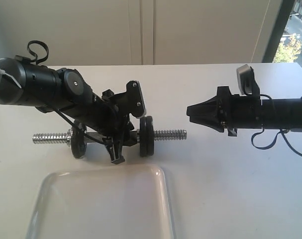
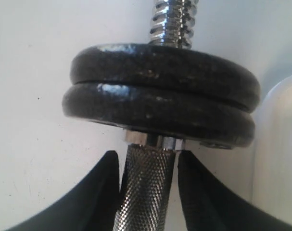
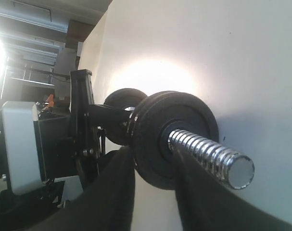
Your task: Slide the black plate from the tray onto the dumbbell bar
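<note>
The dumbbell bar (image 1: 169, 134) lies across the white table, with a black disc (image 1: 78, 142) near its left end. Two black discs sit stacked on its right side; the outer one is the black plate (image 1: 150, 136), also seen in the left wrist view (image 2: 165, 67) and the right wrist view (image 3: 184, 115). My left gripper (image 1: 117, 152) is part open around the bar's knurled middle (image 2: 146, 192), just inside those discs. My right gripper (image 1: 189, 111) hovers open and empty a little beyond the bar's threaded right end (image 3: 208, 156). The tray (image 1: 101, 209) holds nothing.
The translucent tray takes up the near part of the table, close under the bar; its rim (image 2: 280, 144) shows beside the discs. A wall and a window stand behind the table. Loose cables hang from both arms.
</note>
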Action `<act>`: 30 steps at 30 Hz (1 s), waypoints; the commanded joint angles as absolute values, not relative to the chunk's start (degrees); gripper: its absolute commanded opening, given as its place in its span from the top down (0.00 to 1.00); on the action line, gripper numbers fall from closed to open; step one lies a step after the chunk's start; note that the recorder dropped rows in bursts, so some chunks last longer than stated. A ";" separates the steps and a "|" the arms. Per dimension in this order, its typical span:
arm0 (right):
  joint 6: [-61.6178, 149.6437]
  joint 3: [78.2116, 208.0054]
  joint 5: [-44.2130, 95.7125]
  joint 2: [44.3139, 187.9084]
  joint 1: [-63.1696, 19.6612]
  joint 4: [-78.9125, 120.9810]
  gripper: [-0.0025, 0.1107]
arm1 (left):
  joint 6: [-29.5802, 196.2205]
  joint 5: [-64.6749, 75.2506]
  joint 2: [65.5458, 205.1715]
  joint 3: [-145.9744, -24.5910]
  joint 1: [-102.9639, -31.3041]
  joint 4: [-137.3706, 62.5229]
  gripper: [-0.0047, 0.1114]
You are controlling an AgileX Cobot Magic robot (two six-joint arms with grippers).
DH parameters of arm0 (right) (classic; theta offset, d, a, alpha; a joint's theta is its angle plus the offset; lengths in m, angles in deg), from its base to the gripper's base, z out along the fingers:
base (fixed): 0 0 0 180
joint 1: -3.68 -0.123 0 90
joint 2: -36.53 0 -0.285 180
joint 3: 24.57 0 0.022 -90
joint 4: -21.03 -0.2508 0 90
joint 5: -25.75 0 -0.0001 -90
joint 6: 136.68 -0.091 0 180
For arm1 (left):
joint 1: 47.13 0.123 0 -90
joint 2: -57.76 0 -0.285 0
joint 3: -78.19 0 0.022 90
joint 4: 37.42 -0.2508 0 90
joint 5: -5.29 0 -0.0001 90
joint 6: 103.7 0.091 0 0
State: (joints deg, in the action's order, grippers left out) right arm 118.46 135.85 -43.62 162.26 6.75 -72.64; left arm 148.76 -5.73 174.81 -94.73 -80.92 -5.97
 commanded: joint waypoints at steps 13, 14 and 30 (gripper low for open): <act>123.77 136.11 -44.21 154.00 7.15 -73.43 0.98 | 148.19 -6.82 175.24 -94.58 -80.99 -4.97 0.58; 124.28 136.11 -44.21 152.75 7.15 -73.56 0.98 | 148.19 -6.82 175.24 -94.58 -80.99 -4.97 0.58; 125.16 134.77 -44.21 126.17 7.15 -73.39 0.98 | 148.19 -8.02 175.24 -94.58 -80.99 -4.97 0.33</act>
State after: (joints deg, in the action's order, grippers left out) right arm 125.37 135.11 -43.71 129.92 6.75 -73.86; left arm 148.76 -6.55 175.30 -94.73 -80.82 -5.97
